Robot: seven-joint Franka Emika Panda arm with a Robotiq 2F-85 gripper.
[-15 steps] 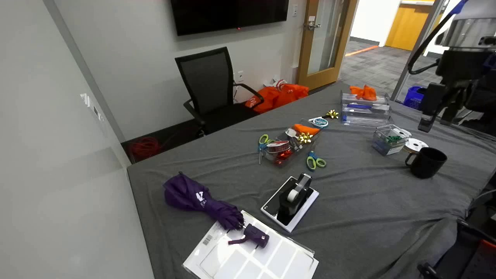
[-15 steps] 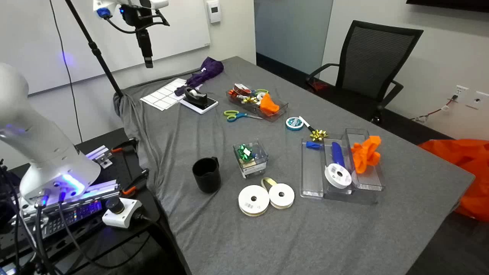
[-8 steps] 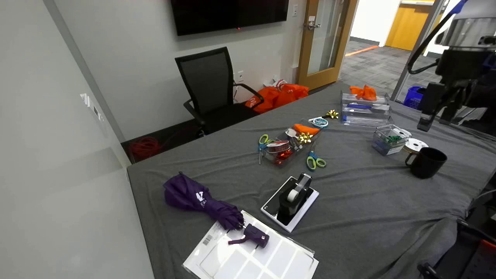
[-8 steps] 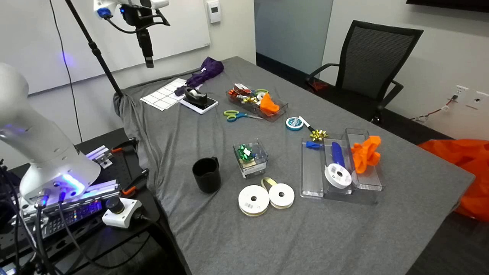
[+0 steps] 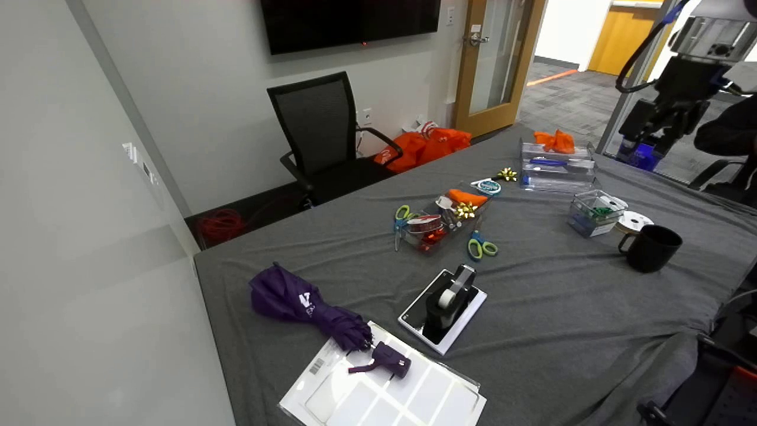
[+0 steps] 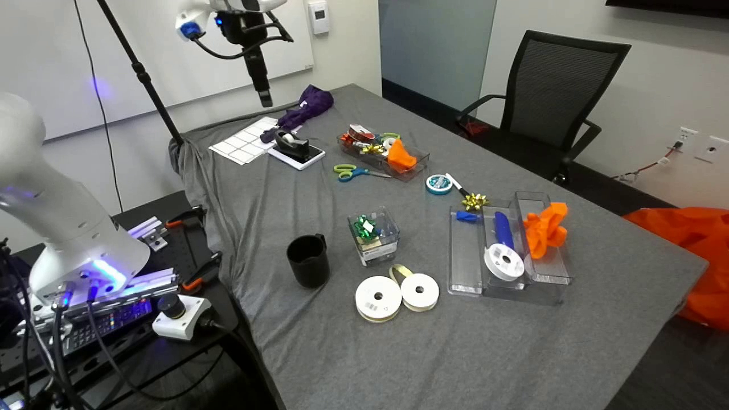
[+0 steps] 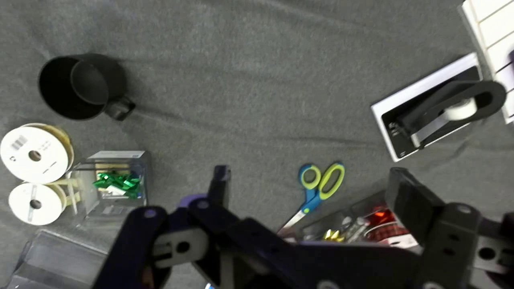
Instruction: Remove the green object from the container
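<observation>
The green gift bow sits in the clear plastic bin — the gripper hangs well apart, fingers spread.

In an exterior view, pale walls are filling the left and upper left, and a black screen is hanging at top centre. A mesh chair is standing below it, beside a gray cloth-covered table. Toward the upper right a wood-framed glass door is standing — beside it, gray carpet is stretching toward a bright white wall. In an exterior view, a whiteboard is spanning the upper left, catching a violet glow, while a thermostat is sitting just right of it. Outlets are showing near the right edge — dark floor is filling the lower right corner.
</observation>
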